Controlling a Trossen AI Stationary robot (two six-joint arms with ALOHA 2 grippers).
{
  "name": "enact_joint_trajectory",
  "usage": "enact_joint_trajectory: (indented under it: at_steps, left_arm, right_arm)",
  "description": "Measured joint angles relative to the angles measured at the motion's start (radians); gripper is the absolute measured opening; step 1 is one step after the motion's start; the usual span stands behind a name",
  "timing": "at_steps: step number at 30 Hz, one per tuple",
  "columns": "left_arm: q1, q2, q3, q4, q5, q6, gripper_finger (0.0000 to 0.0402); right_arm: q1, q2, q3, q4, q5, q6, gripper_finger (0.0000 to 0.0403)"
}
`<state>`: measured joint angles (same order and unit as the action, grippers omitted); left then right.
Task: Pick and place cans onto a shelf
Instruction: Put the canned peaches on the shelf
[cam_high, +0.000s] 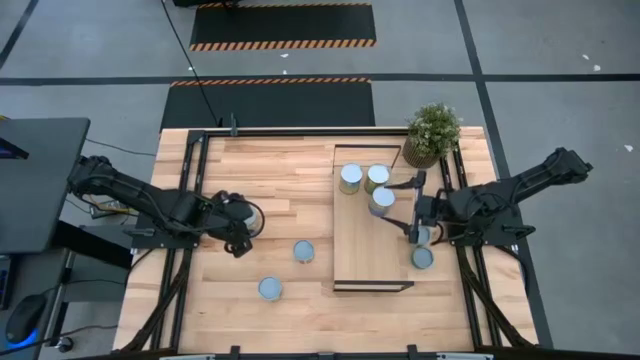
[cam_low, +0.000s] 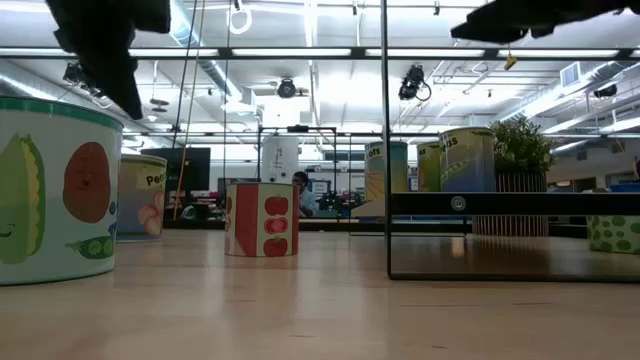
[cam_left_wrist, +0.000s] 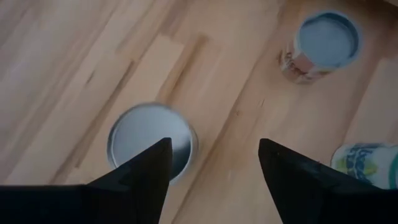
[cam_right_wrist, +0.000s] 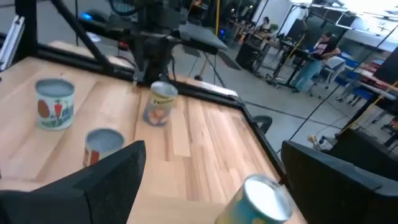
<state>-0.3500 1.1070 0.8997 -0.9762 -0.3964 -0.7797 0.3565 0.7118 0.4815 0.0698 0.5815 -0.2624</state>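
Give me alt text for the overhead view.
Three cans stand on the shelf; others sit on the table. The left gripper hovers at one can, fingers apart; the right gripper is open at the shelf's right edge.

The left arm reaches in from nine o'clock, bent at the elbow, its forearm running toward three o'clock low over the left part of the desk (cam_high: 300, 170). The left claw (cam_high: 243, 228) points down, and its two dark fingers (cam_left_wrist: 144, 180) stand clearly apart with a wide gap between them. The right arm comes in from three o'clock, stretched toward nine o'clock, wrist level. The right claw (cam_high: 412, 208) sits at the right side of the desk, its two fingers (cam_right_wrist: 106, 180) spread wide with nothing between them. Both arms hang above the desk surface.
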Motion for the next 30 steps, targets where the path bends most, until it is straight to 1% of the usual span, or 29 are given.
enact_joint_trajectory:
  at_steps: [2,5,7,10,12,14,16,18,20,23,26,30]
  left_arm:
    - [0.000,-0.001,-0.008,-0.002,0.015,-0.032,0.0247]
    - [0.000,-0.001,-0.008,0.000,0.103,-0.077,0.0250]
    - [-0.001,-0.001,-0.008,-0.006,0.162,-0.100,0.0249]
    - [-0.002,-0.001,-0.008,-0.055,0.229,-0.127,0.0239]
    - [-0.002,-0.001,-0.007,-0.108,0.247,-0.137,0.0230]
    - [-0.008,-0.001,-0.007,-0.162,0.219,-0.161,0.0224]
    - [-0.016,-0.001,-0.007,-0.225,0.122,-0.185,0.0224]
    - [-0.020,-0.001,-0.007,-0.265,0.055,-0.176,0.0232]
    - [-0.009,-0.001,-0.007,-0.272,0.032,-0.149,0.0246]
    - [0.014,-0.001,-0.008,-0.280,0.051,-0.133,0.0269]
    - [0.024,-0.001,-0.013,-0.285,0.079,-0.119,0.0286]
    - [0.038,-0.002,-0.096,-0.213,0.127,-0.084,0.0291]
  right_arm:
    - [0.001,0.004,-0.017,0.007,-0.002,0.003,0.0382]
    - [0.000,0.004,-0.038,0.033,0.002,-0.041,0.0382]
    - [0.000,0.002,-0.038,0.086,0.019,-0.089,0.0382]
    - [0.000,0.000,-0.037,0.124,0.027,-0.118,0.0382]
    - [0.000,0.000,-0.037,0.124,0.027,-0.136,0.0382]
    - [-0.001,0.001,-0.037,0.124,0.027,-0.158,0.0382]
    - [-0.010,0.001,-0.037,0.131,0.026,-0.173,0.0382]
    - [-0.024,0.001,-0.037,0.139,0.023,-0.182,0.0382]
    - [-0.045,0.003,-0.037,0.137,0.012,-0.184,0.0382]
    - [-0.086,0.009,-0.037,0.138,-0.029,-0.186,0.0382]
    - [-0.138,0.018,-0.037,0.140,-0.099,-0.182,0.0382]
    - [-0.202,0.032,-0.037,0.145,-0.179,-0.159,0.0382]
